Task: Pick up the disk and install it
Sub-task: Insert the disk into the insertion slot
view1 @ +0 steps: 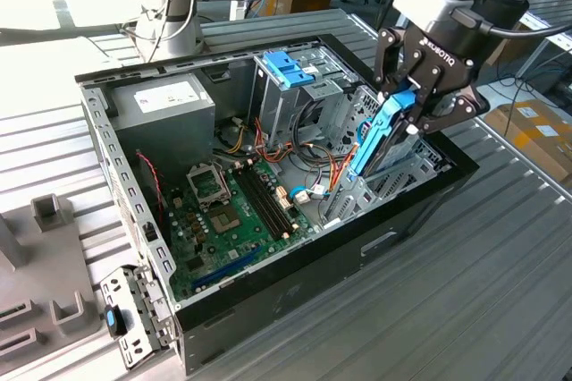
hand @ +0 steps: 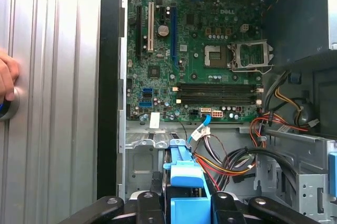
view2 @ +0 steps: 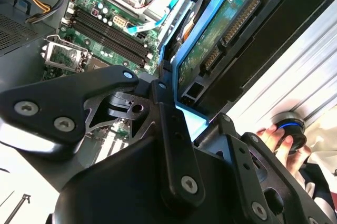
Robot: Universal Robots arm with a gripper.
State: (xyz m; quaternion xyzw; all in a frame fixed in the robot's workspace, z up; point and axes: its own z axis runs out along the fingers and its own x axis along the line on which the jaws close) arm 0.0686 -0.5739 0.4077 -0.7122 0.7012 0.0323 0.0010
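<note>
My gripper [view1: 413, 104] is shut on the disk [view1: 379, 141], a flat drive with light-blue rails. It hangs tilted, lower end down, over the drive bay [view1: 393, 180] at the exterior view's right end of the open computer case [view1: 313, 251]. In the second wrist view the disk [view2: 224, 37] shows its green circuit side, clamped between the black fingers [view2: 168, 124]. In the first wrist view the disk's blue rail [hand: 184, 174] sticks out from the gripper [hand: 184, 211] above the bay's cables.
A blue handle on a grey metal cage [view1: 288, 70] stands beside the bay. Motherboard [view1: 234, 211], power supply [view1: 165, 105] and loose cables [view1: 335, 175] fill the case. A person's hand [view2: 274, 139] rests on a round button outside it. Grey fixtures [view1: 49, 220] lie at the exterior view's left.
</note>
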